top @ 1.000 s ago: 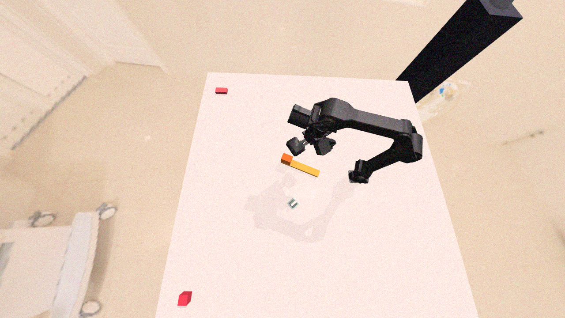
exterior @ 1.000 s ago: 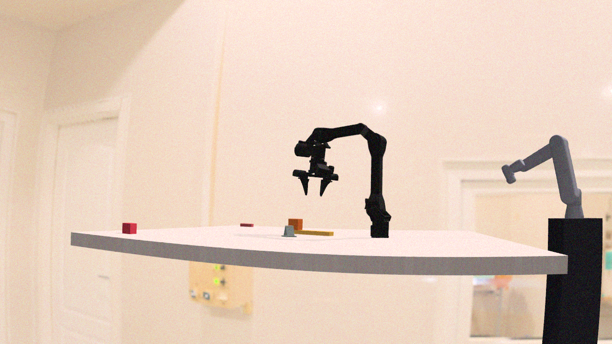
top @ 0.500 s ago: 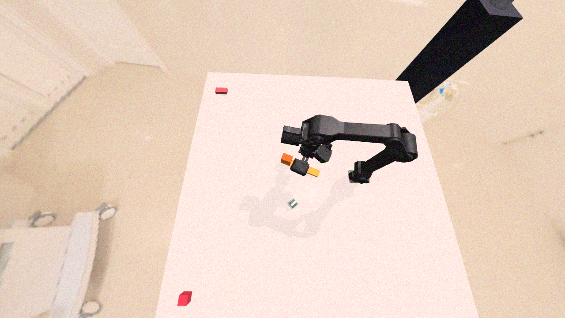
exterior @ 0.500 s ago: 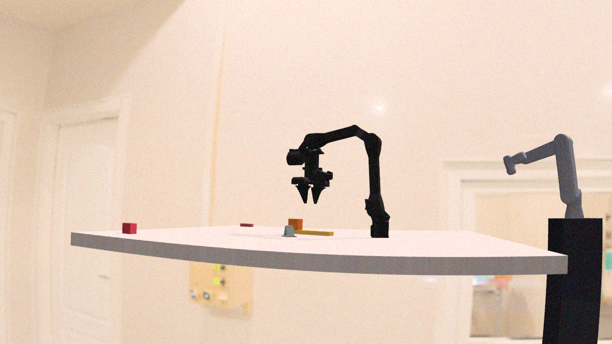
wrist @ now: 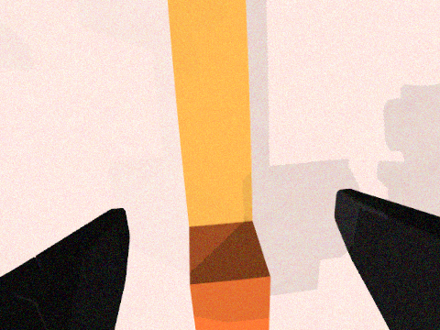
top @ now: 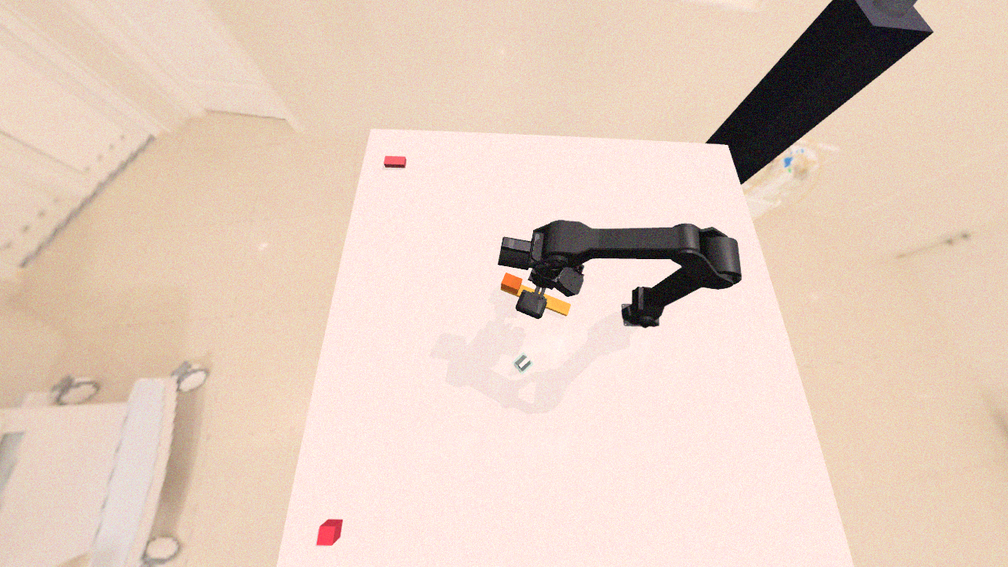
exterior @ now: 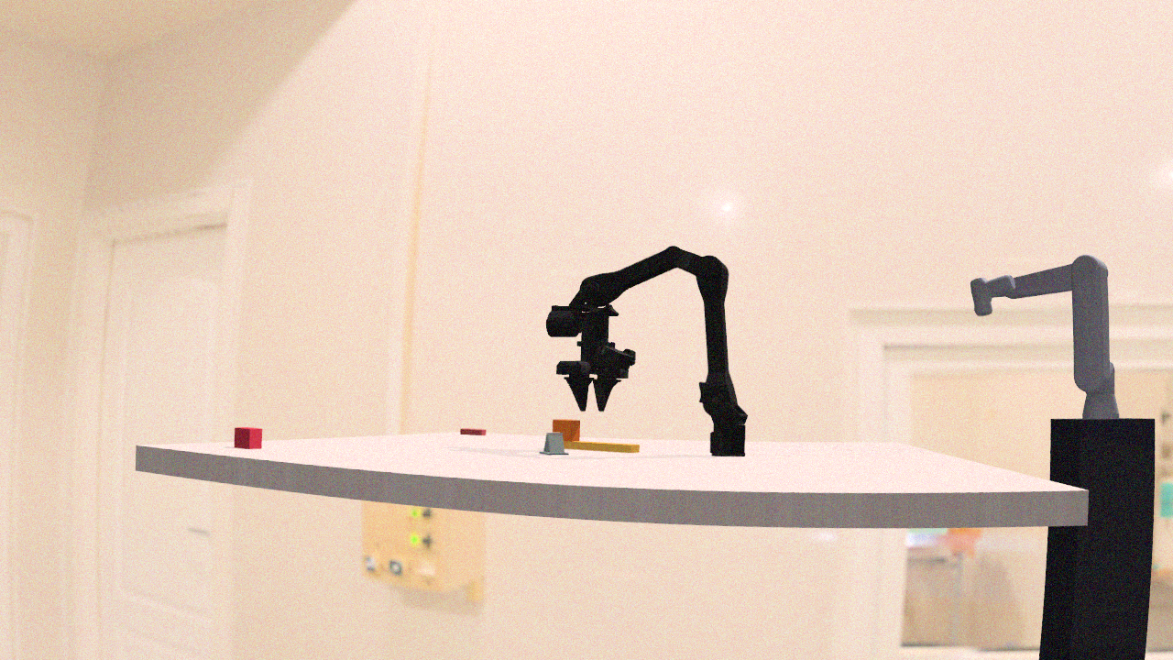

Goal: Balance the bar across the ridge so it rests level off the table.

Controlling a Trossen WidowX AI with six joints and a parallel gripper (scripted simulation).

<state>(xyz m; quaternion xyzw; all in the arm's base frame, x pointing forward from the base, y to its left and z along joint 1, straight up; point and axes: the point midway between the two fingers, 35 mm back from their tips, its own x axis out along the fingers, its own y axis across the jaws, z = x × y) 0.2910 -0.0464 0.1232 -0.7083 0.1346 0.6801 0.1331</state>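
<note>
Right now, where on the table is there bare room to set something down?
Bare stretches lie between the two red blocks along that edge, and beyond the ridge toward the near end. It is crowded around the bar, under the open end effector.
</note>
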